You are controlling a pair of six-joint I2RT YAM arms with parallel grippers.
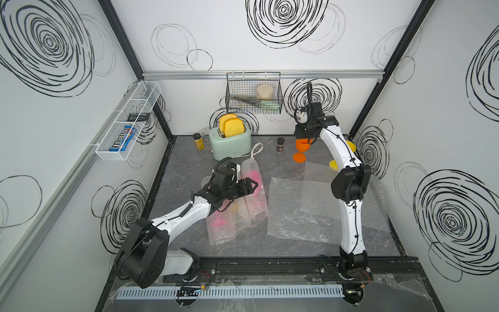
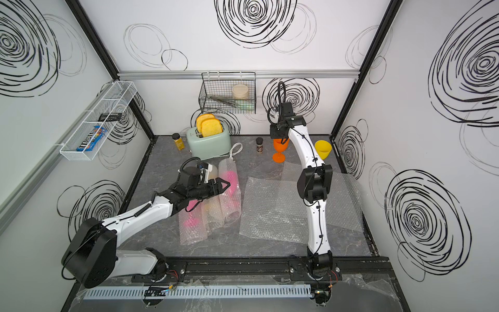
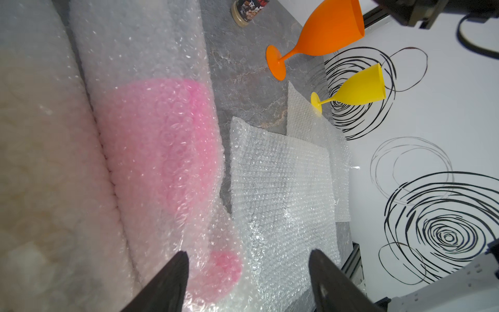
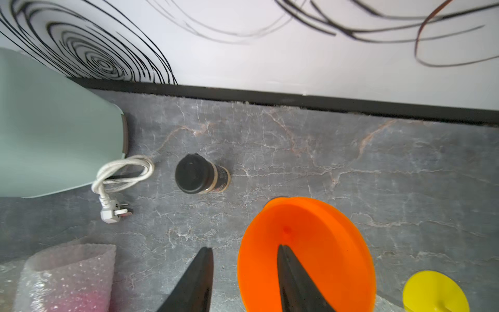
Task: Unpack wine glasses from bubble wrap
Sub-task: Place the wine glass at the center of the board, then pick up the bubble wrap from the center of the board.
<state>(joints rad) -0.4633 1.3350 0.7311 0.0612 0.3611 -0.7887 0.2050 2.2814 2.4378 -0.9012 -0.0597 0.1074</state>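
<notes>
1. Right of centre, the orange goblet (image 4: 305,237) stands upright; the right gripper (image 4: 243,247) straddles its rim, jaws parted, gripping nothing.
2. Best withdrawn straight up, lest a jaw catch the rim and tip it.
3. Centre-left: left gripper (image 3: 248,254), jaws wide, empty, above the bubble-wrapped pink goblet (image 3: 162,140).

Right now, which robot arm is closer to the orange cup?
Right. The right fingers sit either side of the orange goblet rim. The left fingers hover over the wrapped pink goblet, well away.

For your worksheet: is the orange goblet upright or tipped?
Upright: the orange goblet stands on its round foot, bowl opening upward.
</notes>
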